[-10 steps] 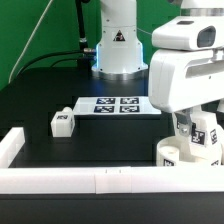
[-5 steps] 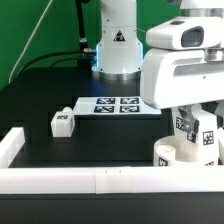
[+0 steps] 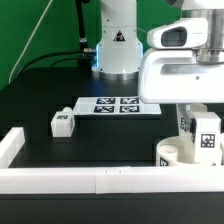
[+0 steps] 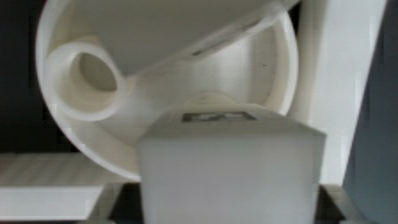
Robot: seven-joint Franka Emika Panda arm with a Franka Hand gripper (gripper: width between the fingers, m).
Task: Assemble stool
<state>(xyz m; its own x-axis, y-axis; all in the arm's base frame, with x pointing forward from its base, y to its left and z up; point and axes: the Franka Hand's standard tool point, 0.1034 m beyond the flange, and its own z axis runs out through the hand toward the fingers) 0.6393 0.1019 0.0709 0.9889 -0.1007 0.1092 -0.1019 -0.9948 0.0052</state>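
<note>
My tool (image 3: 200, 116) is closed down tight on a leg (image 3: 207, 140) of the stool, jaws still about half open around it. In the exterior view the fingers are mostly hidden under my wrist housing, so I read the grip from the leg hanging straight below the tool, upright, w/ tagged faces toward the camera. In the wrist view the same leg (image 4: 228, 165) fills the foreground, dead centre, a tag on its side, past the blank near end. Right behind it is the seat (image 4: 169, 75), seen nearly face-on, w/ an oval-looking hole & another leg standing in that side. In the exterior view the seat (image 3: 176, 155) sits low on the surface (image 3: 110, 145) at the exterior view's right, close to the front rail (image 3: 100, 182). The leg stands at the seat's right side and overlaps it in the pic; touching or just off it, can't tell. So the seat is directly below and just ahead of the tool, w/ the gripped leg btw the two. A third leg (image 3: 63, 122) lies well apart from the tool, toward the exterior view's left, just beside the end of the marker board (image 3: 115, 105).
</note>
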